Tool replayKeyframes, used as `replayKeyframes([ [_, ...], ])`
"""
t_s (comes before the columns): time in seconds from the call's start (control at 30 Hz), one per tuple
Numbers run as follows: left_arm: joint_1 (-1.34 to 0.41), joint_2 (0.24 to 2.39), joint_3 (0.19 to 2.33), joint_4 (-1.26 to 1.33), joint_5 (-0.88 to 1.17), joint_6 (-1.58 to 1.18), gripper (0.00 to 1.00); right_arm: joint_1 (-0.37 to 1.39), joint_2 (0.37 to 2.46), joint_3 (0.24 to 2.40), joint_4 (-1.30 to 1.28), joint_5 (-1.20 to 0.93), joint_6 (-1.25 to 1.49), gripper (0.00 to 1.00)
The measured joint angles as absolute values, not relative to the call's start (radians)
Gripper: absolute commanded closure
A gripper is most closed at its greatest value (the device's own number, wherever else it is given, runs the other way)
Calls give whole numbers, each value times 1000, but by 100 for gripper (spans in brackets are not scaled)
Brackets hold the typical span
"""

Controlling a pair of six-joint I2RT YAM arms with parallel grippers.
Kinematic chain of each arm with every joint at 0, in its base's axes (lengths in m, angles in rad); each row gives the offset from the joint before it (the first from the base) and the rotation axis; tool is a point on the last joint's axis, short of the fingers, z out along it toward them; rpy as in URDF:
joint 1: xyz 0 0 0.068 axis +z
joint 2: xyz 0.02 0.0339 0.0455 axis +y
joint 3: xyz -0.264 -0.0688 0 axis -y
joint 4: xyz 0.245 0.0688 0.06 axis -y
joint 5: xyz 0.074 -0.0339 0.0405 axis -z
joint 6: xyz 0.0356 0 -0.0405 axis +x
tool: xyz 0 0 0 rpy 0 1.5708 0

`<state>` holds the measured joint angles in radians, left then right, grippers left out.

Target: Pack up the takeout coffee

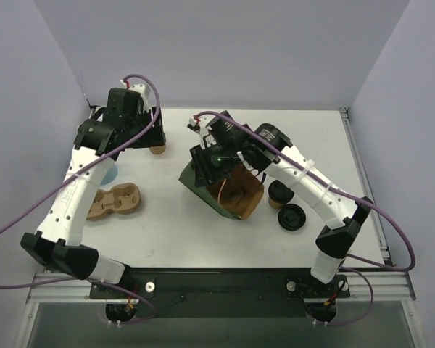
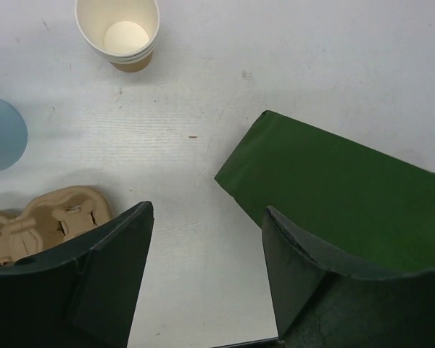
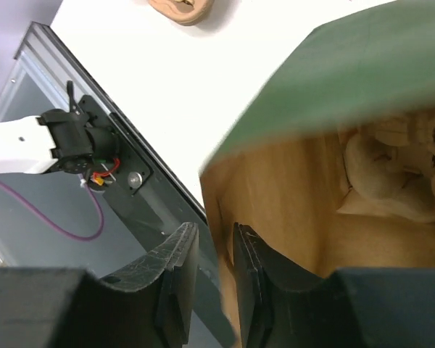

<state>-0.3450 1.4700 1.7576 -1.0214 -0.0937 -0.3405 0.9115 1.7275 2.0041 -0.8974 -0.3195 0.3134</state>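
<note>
The takeout coffee (image 1: 278,193), a small brown cup with a black lid, stands on the table just right of the green bag (image 1: 203,190) and is partly hidden by the right arm. The bag lies on its side, its brown inside (image 3: 290,196) facing the front right. My right gripper (image 1: 203,165) (image 3: 214,235) straddles the bag's rim; its jaws stand a little apart, with the paper edge between them and a gap on one side. A moulded carrier (image 3: 391,167) lies inside the bag. My left gripper (image 1: 151,136) (image 2: 208,210) hangs open over bare table, left of the bag (image 2: 333,196).
A lidless tan cup (image 1: 157,148) (image 2: 119,32) stands near the left gripper. A pulp cup carrier (image 1: 116,201) (image 2: 43,221) and a pale blue disc (image 1: 109,172) (image 2: 0,134) lie at the left. A loose black lid (image 1: 292,217) lies in front of the coffee.
</note>
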Motion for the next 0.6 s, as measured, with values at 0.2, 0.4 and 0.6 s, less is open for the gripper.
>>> replayKeyframes([
  [0.2, -345, 1378, 1761, -993, -43, -331, 25, 912, 1788, 2006, -897, -320, 307, 69],
  [0.4, -348, 1375, 1743, -855, 83, -324, 25, 912, 1843, 2085, -899, -322, 281, 69],
  [0.6, -353, 1344, 1591, -755, 141, -298, 25, 912, 1845, 2119, -894, -322, 271, 69],
])
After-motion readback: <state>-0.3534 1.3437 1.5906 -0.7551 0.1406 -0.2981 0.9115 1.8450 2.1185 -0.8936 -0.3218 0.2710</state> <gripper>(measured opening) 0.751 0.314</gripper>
